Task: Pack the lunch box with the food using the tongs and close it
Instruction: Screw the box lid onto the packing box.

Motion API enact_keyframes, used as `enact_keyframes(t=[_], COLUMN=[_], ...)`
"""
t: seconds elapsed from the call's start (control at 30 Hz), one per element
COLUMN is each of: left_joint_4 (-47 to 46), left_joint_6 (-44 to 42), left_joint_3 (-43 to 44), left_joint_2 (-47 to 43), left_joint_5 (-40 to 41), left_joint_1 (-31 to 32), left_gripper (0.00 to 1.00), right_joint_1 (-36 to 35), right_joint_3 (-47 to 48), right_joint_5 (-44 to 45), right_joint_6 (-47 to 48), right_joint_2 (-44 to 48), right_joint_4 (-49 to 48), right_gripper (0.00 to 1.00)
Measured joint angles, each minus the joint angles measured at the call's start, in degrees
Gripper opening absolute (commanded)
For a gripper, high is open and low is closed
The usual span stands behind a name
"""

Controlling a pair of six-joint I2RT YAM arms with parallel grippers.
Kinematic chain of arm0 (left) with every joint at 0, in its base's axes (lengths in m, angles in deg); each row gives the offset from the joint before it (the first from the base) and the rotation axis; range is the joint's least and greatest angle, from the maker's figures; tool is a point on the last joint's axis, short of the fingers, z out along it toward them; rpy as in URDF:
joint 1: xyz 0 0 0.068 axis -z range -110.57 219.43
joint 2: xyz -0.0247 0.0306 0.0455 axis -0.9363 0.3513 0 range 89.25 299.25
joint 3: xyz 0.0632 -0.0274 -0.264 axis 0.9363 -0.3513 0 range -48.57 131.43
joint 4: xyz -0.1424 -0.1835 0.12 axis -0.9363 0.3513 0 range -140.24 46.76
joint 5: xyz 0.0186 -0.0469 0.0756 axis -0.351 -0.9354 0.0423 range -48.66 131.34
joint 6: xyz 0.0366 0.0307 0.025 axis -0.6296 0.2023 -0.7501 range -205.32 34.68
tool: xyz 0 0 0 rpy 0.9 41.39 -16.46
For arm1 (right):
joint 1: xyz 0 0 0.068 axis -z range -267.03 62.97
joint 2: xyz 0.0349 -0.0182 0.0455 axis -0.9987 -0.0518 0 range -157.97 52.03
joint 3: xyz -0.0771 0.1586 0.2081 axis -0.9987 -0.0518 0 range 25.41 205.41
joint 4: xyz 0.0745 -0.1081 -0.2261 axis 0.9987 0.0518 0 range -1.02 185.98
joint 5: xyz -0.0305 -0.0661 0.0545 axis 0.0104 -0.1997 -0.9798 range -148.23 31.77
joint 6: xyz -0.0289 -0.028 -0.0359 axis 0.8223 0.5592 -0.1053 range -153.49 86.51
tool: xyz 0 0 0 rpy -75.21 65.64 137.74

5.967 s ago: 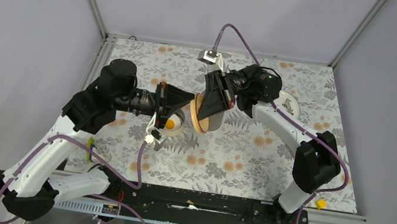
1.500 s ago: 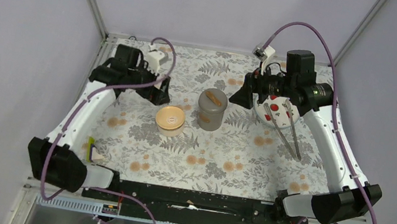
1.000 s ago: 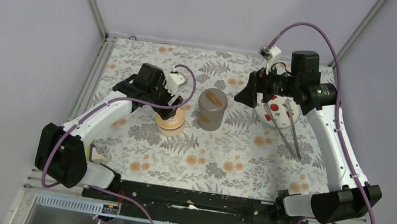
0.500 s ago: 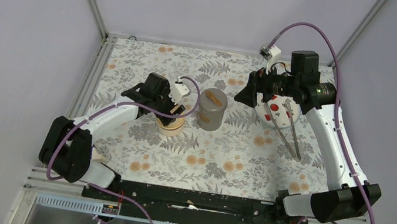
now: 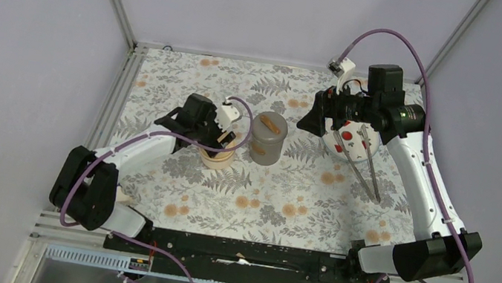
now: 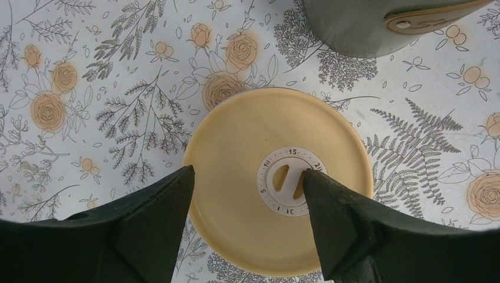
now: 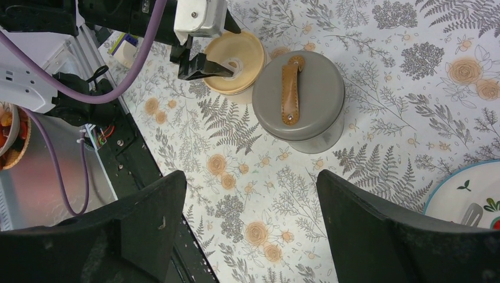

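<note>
Tongs [image 5: 374, 188] lie untouched by either arm, their open ends resting on the white plate [image 5: 352, 159] at the far right of the floral worktop [image 5: 262, 196] and their joined end pointing toward the near edge. The left gripper [image 6: 246, 177] points down at a slant with its fingers apart and nothing clamped. They straddle the lid of a cream round tub [image 6: 236, 141]: one tip sits over the lid's left edge, the other just right of the date dial [image 6: 290, 181] at its middle. Whether the tips touch the lid cannot be told. Just beside the tub, on its far right, stands a grey pot [image 5: 267, 140] with a tan leather strap [image 7: 290, 88] across its closed lid; tub and pot are close but apart. The right gripper [image 7: 249, 177] hangs in the air with its fingers spread wide and empty, between the grey pot and the plate, and in the top view it hides the plate's left edge. Small red marks are printed on the plate beside the tongs' tips.
</note>
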Motion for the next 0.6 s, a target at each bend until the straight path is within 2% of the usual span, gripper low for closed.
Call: enact_keyframes(t=[0.27,0.4,0.5,0.6], left_joint_4=[-5.5,-7.1,-6.1,-0.8], left_joint_6=[0.2,0.3,0.9,1.5], left_joint_3=[-3.3,-3.8,-3.3,-0.3], left_joint_2=[-1.1,-1.2,-1.5,-1.5], left_joint_5=[0.5,1.5,2.5,3.2], left_joint_1=[0.5,0.6,0.7,0.6], left_gripper=[0.79,0.84,0.86,0.87], right_joint_1=[0.0,0.0,0.0,0.0], right_joint_3=[0.0,0.0,0.0,0.0], right_joint_5=[0.0,0.0,0.0,0.0], right_joint_6=[0.0,0.0,0.0,0.0], right_joint_2=[0.0,0.0,0.0,0.0], right_joint_4=[0.4,0.6,0.8,0.8], right_gripper=[0.89,0.89,0.89,0.89])
